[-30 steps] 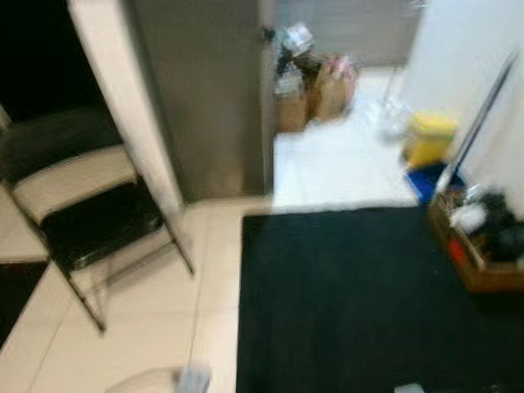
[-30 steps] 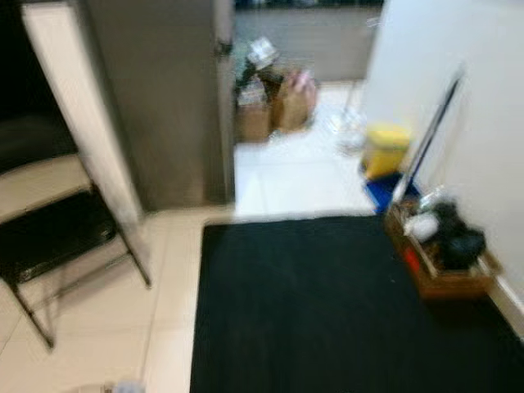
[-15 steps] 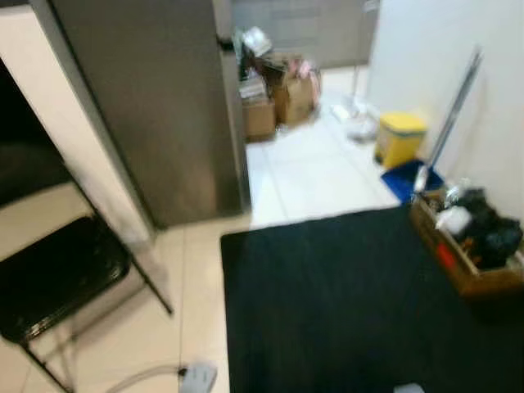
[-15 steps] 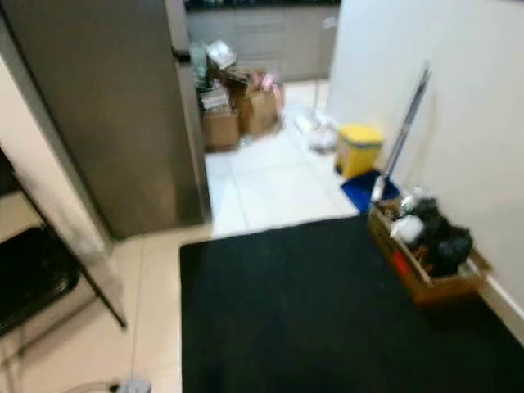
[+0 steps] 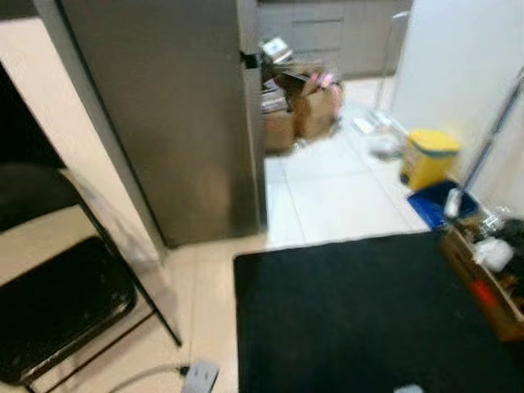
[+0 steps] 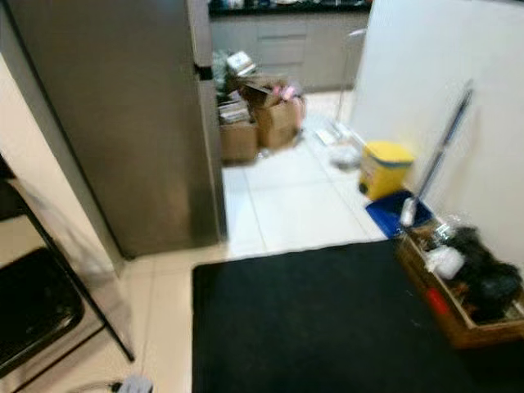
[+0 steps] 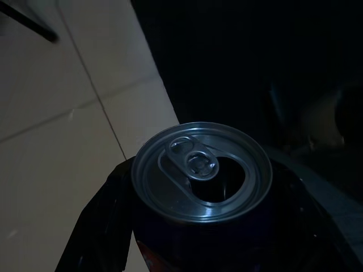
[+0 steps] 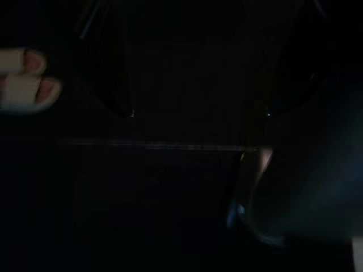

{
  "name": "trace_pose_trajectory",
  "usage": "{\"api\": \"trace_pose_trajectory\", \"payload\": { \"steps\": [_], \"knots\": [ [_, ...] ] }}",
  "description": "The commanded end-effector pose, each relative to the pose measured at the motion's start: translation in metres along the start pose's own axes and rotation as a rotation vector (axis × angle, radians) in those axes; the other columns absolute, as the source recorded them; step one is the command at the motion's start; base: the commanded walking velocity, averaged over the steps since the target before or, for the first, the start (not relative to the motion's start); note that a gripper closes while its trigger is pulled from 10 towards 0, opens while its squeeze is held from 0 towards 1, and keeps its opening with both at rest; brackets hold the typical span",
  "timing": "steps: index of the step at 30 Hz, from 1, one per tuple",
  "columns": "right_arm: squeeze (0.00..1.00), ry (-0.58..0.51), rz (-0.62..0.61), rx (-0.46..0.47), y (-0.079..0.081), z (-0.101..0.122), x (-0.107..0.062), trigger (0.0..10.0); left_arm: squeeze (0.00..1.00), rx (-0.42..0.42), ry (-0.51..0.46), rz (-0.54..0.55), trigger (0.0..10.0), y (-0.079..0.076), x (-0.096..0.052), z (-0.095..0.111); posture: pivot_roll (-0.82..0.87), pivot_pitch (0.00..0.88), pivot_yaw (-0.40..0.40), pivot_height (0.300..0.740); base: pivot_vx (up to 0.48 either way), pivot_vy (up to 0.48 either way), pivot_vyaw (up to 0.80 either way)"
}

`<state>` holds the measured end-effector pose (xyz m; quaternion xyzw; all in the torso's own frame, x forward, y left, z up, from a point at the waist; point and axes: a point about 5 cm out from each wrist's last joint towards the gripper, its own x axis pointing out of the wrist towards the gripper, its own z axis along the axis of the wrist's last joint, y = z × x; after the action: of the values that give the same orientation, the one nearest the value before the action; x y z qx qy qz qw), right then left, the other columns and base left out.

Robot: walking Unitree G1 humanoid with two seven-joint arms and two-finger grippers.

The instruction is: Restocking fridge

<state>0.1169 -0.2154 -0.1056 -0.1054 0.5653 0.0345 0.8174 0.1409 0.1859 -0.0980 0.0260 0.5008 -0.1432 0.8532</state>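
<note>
Black mat (image 5: 360, 311) fronts the steel fridge (image 5: 176, 115) — left tool (image 7: 187, 238) grips a can (image 7: 201, 175); right tool's state unclear.

Grey fridge (image 6: 123, 123) at left, black mat (image 6: 327, 319) below, boxes (image 6: 258, 123) beyond, yellow bin (image 6: 385, 168) beside wall, crate (image 6: 458, 299) at right.

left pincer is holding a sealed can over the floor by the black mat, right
Not sealed: the left wrist view shows the can already open, its tab pushed in and a dark hole in the lid. The rest holds: the left pincer grips it over the tiled floor beside the black mat.
</note>
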Motion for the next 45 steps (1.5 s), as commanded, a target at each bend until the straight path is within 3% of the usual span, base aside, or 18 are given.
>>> {"api": "trace_pose_trajectory", "payload": {
  "steps": [1, 45],
  "knots": [
    [0.0, 0.0, 0.007, 0.008, 0.0032, -0.0003, 0.0003, 10.0, 0.0, -0.012, 0.027, -0.022, 10.0, -0.0042, -0.0007, -0.0086, 0.05, 0.0, 0.004, 0.74, 0.386, 0.0, 0.0],
    [0.0, -0.015, 0.031, 0.032, 0.0042, 0.0007, 0.0002, 10.0, 0.0, -0.013, 0.028, -0.025, 10.0, -0.0044, -0.0009, -0.0095, 0.05, 0.0, 0.005, 0.74, 0.388, 0.0, -0.08]
  ]
}}
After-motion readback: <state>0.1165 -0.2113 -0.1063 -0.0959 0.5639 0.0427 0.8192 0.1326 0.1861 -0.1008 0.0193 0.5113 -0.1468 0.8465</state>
